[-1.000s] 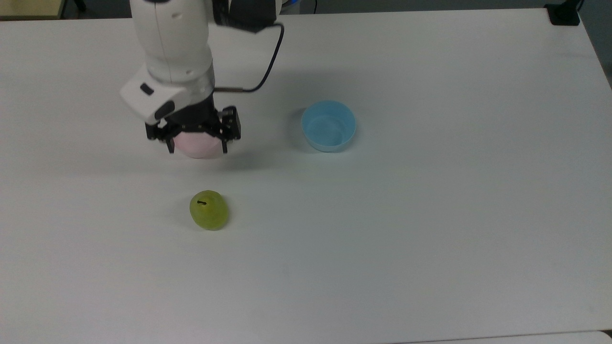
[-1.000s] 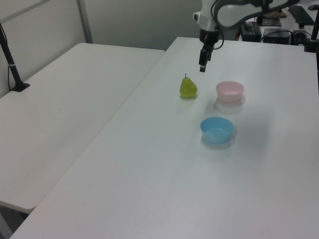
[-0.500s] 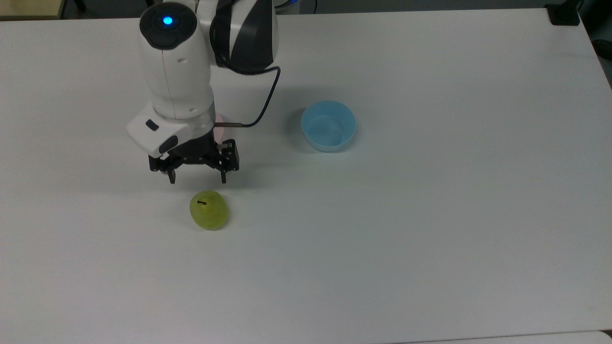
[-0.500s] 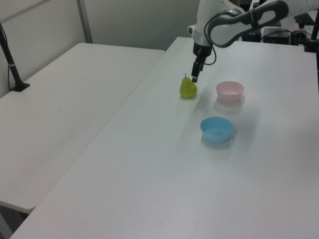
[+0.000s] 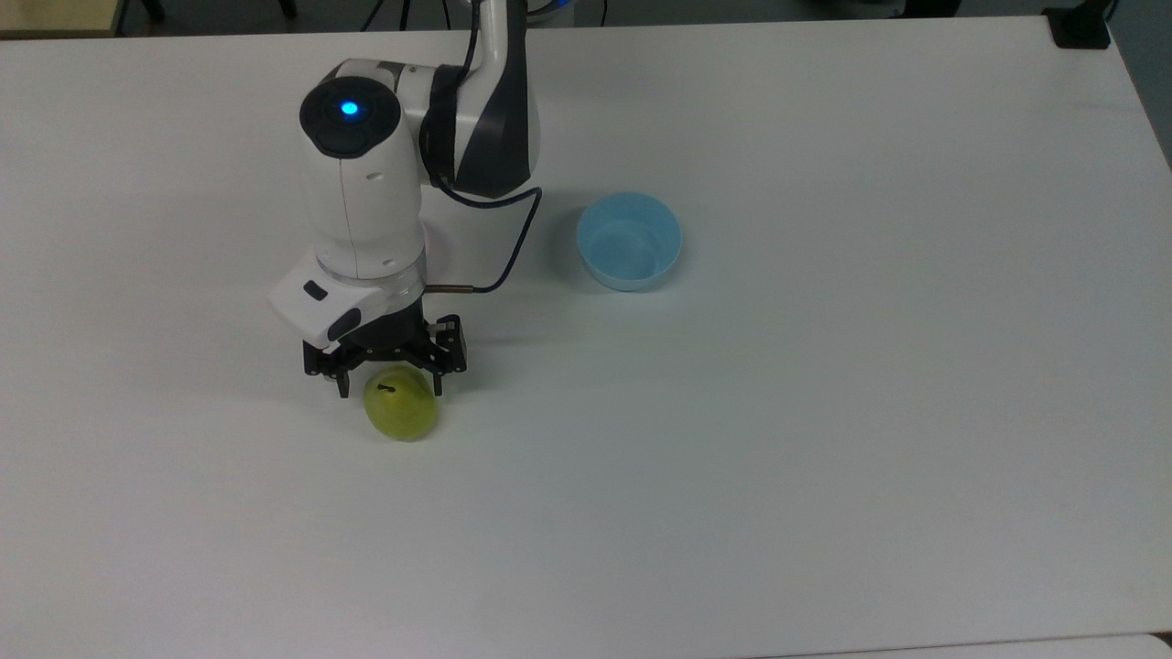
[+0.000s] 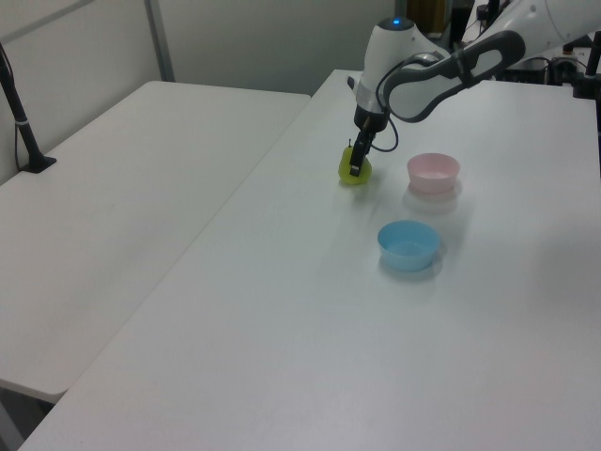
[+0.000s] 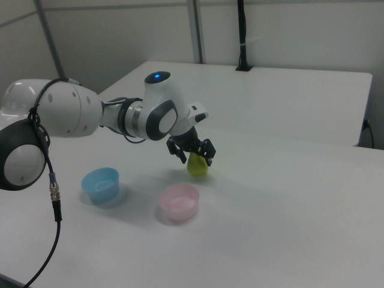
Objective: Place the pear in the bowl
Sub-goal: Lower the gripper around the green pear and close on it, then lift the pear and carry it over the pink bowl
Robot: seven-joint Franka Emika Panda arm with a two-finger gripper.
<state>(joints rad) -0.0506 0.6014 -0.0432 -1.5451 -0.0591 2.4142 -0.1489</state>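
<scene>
Pear (image 5: 401, 412) upright on white table (image 5: 824, 412), w/ gripper (image 5: 388, 383) straddling its top; fingers spread wide, one each side, not gripping yet. Pink bowl (image 6: 433, 172) just right of pear in the left view, apart. Blue bowl (image 5: 629, 241) further off, nearer the left view's camera.

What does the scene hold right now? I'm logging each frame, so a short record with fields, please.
pear: upright on the white table, stem up
gripper: open, lowered over the pear, fingers either side of its top
pink bowl: empty, beside the pear
blue bowl: empty, standing apart
task state: pear not yet lifted
</scene>
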